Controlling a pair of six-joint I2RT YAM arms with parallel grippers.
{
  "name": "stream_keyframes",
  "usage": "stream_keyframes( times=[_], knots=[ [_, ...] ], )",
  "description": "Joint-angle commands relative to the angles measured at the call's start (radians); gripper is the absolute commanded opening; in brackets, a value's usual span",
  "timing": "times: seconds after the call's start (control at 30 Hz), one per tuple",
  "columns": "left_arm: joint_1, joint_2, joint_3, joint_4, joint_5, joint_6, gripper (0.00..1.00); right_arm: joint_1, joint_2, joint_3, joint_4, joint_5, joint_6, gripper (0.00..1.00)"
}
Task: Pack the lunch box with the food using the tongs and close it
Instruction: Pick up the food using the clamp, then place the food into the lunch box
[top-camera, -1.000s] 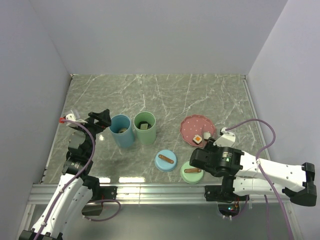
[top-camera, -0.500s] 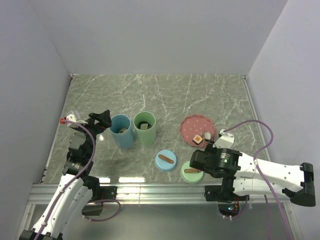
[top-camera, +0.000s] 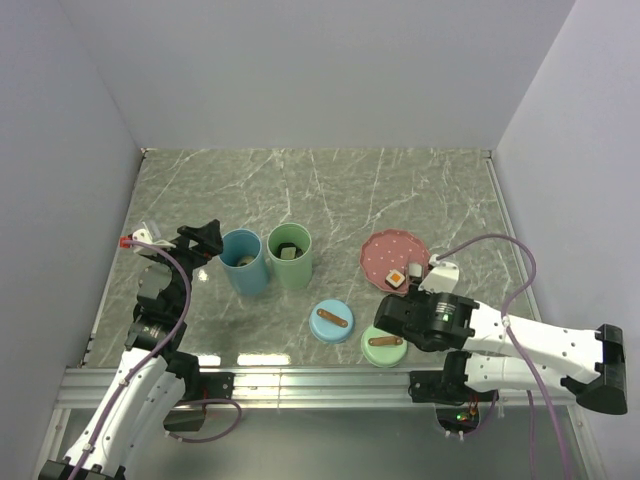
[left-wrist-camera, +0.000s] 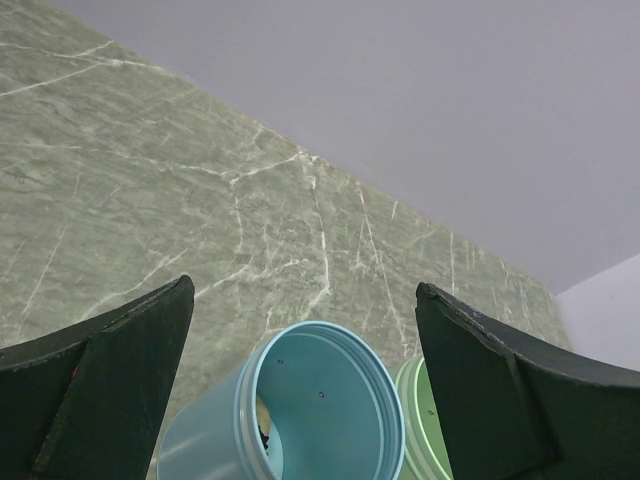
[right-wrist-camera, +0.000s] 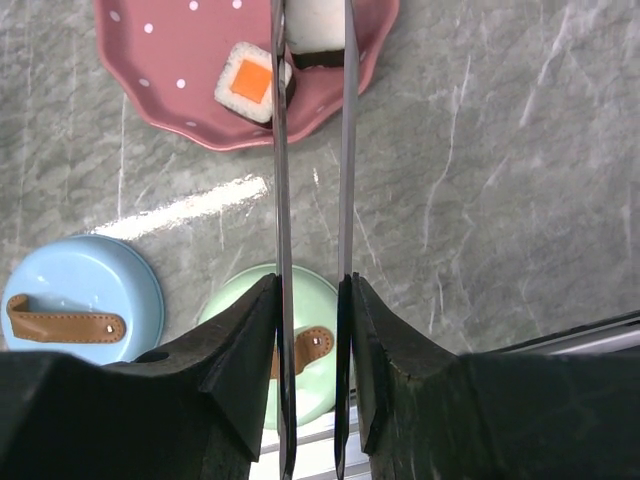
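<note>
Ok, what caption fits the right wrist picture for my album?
The right hand holds the tongs around a white sushi piece at the pink plate's rim.

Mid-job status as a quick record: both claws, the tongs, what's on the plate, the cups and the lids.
left claw: open, empty, beside the blue cup
right claw: shut on the tongs
tongs: tips over the pink plate, one arm on each side of the white-and-dark piece
orange-topped piece: on the plate, outside the tongs
blue cup: upright, uncovered, food inside
green cup: upright, uncovered, food inside
blue lid: lying on the table
green lid: lying on the table, under the right claw
</note>
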Motion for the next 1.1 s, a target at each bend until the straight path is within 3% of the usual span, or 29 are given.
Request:
stream_keyframes(
  times=[0.0, 0.4, 0.73, 1.07],
  knots=[
    [0.004, -0.008, -0.004, 0.034, 0.012, -0.008, 0.99, -0.009, 0.039, 0.069, 0.000, 0.086, -0.028, 0.32],
    [0.006, -0.014, -0.003, 0.025, -0.003, -0.005, 0.99, -0.027, 0.229, 0.380, 0.024, 0.206, -0.236, 0.31],
    [0.006, -0.003, 0.000, 0.024, -0.011, -0.003, 0.99, -0.001, 0.264, 0.502, 0.510, 0.114, -0.758, 0.31],
    [0.006, -0.009, 0.003, 0.007, -0.029, 0.000, 0.99, 0.137, 0.290, 0.543, 0.710, -0.017, -0.969, 0.31]
  ],
)
